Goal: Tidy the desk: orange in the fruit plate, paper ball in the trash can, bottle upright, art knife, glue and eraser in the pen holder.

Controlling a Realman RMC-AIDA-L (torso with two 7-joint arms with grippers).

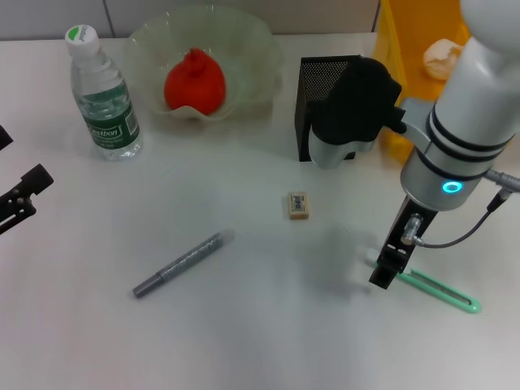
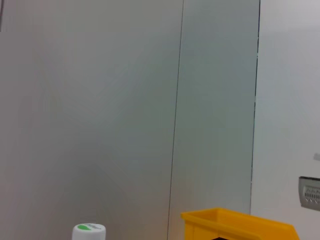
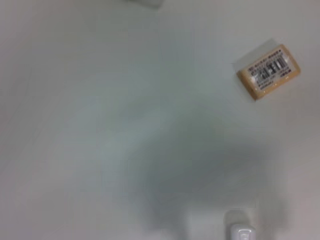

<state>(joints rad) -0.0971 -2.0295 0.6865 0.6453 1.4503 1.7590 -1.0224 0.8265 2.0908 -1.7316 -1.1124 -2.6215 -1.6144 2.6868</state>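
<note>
desk (image 1: 244, 341): white, plain surface — spreads across the whole head view
wall (image 2: 100, 100): pale grey panels, a dark vertical seam between them
wall plate (image 2: 310, 191): small grey fitting — at the picture's edge

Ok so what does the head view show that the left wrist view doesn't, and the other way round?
Only the head view shows the orange in the fruit plate, the pen holder, the eraser, the glue, the art knife under the right tool, and the left tool at the table's left edge. Only the left wrist view shows the wall plate. Both show the upright bottle and the trash can.
</note>
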